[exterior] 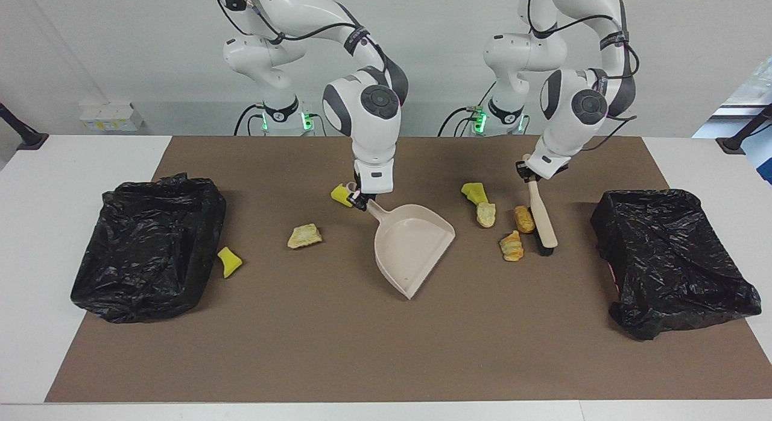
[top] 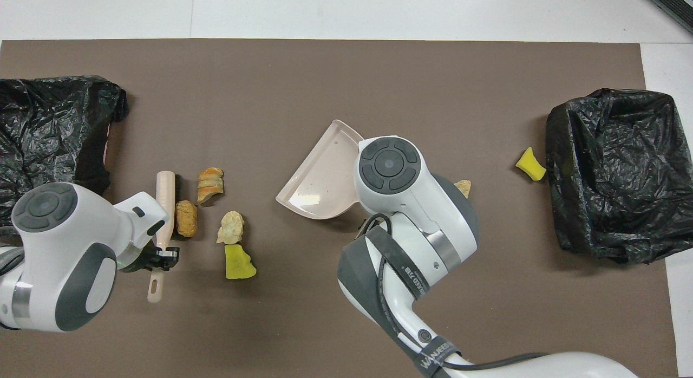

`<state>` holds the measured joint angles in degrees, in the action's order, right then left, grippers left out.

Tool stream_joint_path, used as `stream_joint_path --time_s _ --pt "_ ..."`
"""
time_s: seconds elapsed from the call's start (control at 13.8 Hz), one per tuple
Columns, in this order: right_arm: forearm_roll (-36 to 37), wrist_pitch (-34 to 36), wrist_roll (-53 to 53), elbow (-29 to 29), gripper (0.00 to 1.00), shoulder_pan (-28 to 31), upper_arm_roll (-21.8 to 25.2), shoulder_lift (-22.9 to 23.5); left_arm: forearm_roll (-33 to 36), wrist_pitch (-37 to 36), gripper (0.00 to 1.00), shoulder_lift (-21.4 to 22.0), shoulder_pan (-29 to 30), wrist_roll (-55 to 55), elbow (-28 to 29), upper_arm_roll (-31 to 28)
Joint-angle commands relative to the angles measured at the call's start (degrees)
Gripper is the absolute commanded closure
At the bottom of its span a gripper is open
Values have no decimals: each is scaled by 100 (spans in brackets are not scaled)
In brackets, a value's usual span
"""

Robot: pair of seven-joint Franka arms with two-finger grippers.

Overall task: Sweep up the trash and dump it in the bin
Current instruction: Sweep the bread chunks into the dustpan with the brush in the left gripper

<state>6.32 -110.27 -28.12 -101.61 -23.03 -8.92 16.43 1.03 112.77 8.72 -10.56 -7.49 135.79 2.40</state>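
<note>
My right gripper [exterior: 360, 202] is shut on the handle of the beige dustpan [exterior: 413, 246], which I hold tipped down toward the mat with its mouth turned toward the left arm's end. My left gripper [exterior: 526, 172] is shut on the beige brush [exterior: 541, 219], its bristles against a brown lump [exterior: 524, 219]. Two more bread lumps [exterior: 485, 214] [exterior: 511, 246] and a yellow sponge chunk [exterior: 474, 193] lie between brush and dustpan. Another yellow chunk [exterior: 341, 195] sits beside my right gripper. A tan lump [exterior: 304, 236] and a third yellow chunk [exterior: 229, 261] lie toward the right arm's end.
A bin lined with a black bag [exterior: 120, 276] stands at the right arm's end of the brown mat, and a second one [exterior: 663, 300] at the left arm's end. In the overhead view my right wrist hides part of the tan lump [top: 463, 187].
</note>
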Motion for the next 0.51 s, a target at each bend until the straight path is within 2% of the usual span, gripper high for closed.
stream_joint_path --time_s 0.0,0.29,0.44 --pt "124 -82 -1184 -411 100 211 -40 -254 37 35 100 86 -367 221 44 -55" --pt "493 -406 -2055 -876 100 176 -49 -500 -209 87 100 78 -544 239 35 -64" --pt "520 -1063 -2565 -1324 100 193 -49 -641 -209 44 100 78 -509 169 44 -73"
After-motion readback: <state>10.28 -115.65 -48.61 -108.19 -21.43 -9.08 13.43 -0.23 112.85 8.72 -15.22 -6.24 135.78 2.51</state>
